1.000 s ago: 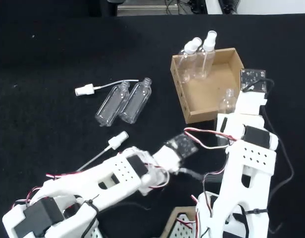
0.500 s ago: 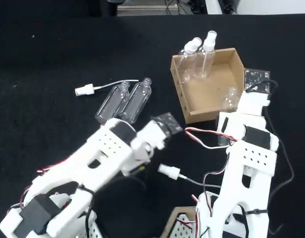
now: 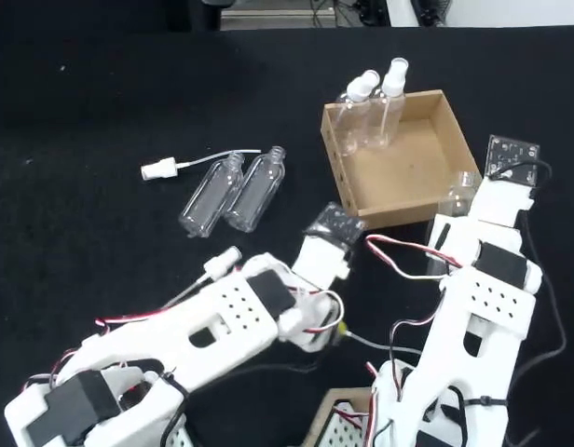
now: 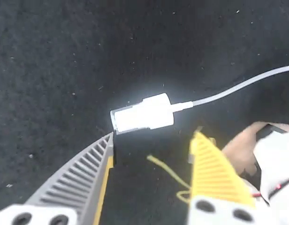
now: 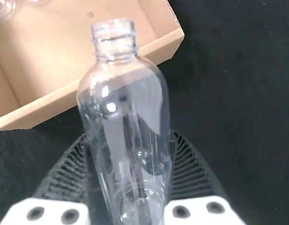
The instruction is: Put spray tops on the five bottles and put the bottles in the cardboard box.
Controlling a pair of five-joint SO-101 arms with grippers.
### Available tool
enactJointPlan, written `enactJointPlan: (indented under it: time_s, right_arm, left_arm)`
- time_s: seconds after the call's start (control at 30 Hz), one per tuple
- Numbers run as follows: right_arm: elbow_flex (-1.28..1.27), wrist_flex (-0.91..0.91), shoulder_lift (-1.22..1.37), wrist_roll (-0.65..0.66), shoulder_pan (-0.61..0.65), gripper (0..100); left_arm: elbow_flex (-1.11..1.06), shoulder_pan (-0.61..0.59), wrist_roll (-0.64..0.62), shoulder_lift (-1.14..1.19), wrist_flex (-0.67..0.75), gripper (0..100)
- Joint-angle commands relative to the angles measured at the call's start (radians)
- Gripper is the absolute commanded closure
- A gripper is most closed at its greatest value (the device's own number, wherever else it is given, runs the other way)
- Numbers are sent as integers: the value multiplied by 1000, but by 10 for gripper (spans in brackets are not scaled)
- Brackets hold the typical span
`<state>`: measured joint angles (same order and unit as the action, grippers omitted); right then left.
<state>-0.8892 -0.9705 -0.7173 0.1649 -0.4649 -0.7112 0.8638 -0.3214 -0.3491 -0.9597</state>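
On the black table [image 3: 82,93], left gripper [image 4: 153,138]: fingers spread wide, loose spray top [image 4: 142,115] lying just past the tips
Right gripper [image 5: 128,140]: pinching an uncapped bottle [image 5: 123,108], just off a corner of the box [image 3: 335,172]
Box: two capped bottles [image 3: 375,112] standing in one corner
Off to the side: two bare bottles [image 3: 233,191] lying side by side

We see the spray top [image 4: 143,114] glow white just ahead of the left gripper [image 4: 154,137]; the bottle [image 5: 121,93] in the right gripper [image 5: 129,137] glints.
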Motion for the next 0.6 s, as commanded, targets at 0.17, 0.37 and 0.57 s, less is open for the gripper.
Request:
enactJointPlan:
  time_s: [0.17,0.37,0.57]
  right_arm:
    - [45,25,-30,-6,17,988]
    - [45,23,-30,-5,17,988]
    - [45,21,-30,-2,17,988]
  left_arm:
    - [-139,-18,-14,-5,250,704]
    - [-228,-119,100,-5,358,707]
    - [-229,-209,190,-6,293,708]
